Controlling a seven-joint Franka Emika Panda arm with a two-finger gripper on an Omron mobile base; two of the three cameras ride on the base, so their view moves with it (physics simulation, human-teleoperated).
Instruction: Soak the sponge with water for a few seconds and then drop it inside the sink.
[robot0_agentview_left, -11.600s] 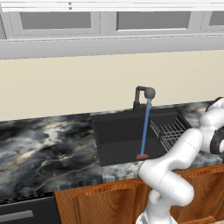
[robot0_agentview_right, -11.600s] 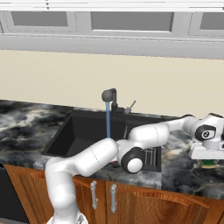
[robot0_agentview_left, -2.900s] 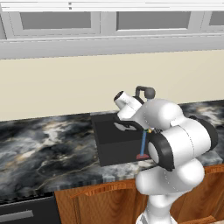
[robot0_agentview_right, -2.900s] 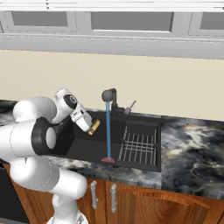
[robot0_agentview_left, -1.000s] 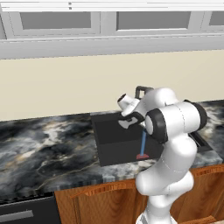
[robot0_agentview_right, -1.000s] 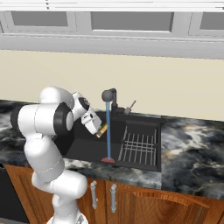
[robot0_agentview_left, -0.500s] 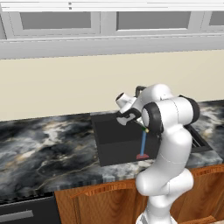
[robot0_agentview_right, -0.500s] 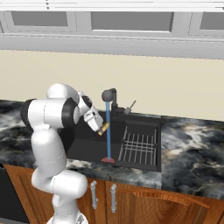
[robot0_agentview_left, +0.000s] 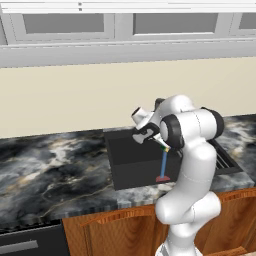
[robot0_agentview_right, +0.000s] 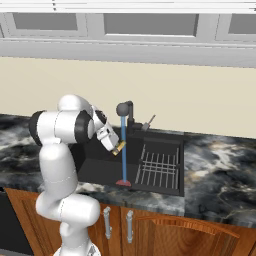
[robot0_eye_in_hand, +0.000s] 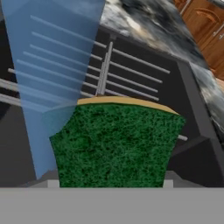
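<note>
The sponge (robot0_eye_in_hand: 114, 144) was held clamped in the gripper (robot0_agentview_right: 118, 147), green face outward, right against the water (robot0_agentview_right: 123, 150) falling from the tap just above, evidently so it would soak over the sink (robot0_agentview_right: 95, 172) lying directly below.

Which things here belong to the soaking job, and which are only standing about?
Job: sponge held in the gripper, water, sink.
Standing about: wire rack, counter, cabinet doors.
</note>
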